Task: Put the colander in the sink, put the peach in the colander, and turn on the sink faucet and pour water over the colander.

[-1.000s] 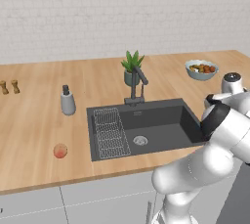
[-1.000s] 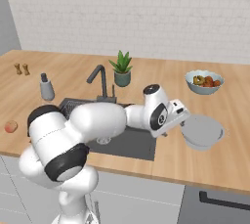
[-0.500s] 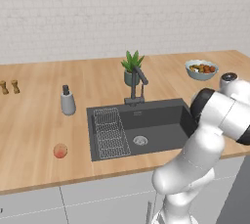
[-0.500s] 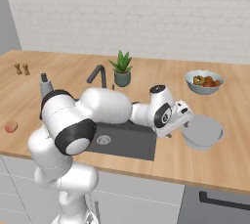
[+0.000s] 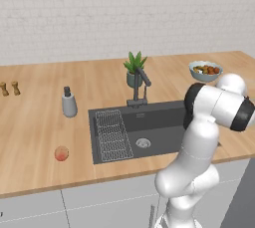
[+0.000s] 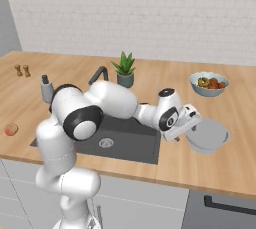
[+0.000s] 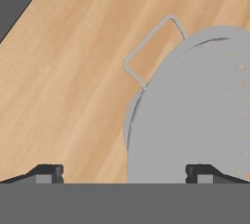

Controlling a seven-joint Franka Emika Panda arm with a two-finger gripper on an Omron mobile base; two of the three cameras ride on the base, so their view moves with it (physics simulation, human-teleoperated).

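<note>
The grey perforated colander (image 6: 209,135) sits on the wooden counter right of the sink (image 6: 142,145). My gripper (image 6: 186,132) hangs open at its left rim. In the hand view, the colander (image 7: 195,115) fills the right side, its wire handle (image 7: 146,47) pointing away. The gripper (image 7: 124,174) stands with one fingertip (image 7: 46,173) over bare wood and the other over the bowl. The peach (image 5: 62,153) lies on the counter left of the sink (image 5: 159,122). The peach (image 6: 11,129) is far from the hand. The dark faucet (image 5: 140,85) stands behind the basin.
A grey bowl of mixed fruit (image 6: 210,83) stands behind the colander. A potted plant (image 6: 124,70) is behind the faucet (image 6: 100,75). A soap dispenser (image 5: 68,103) and two small shakers (image 5: 10,88) stand at the left. A wire rack (image 5: 112,135) lies in the sink.
The arm's elbow has swung round and the hand has shifted a little at the colander's left rim. The jaws stay open and the colander has not moved.
</note>
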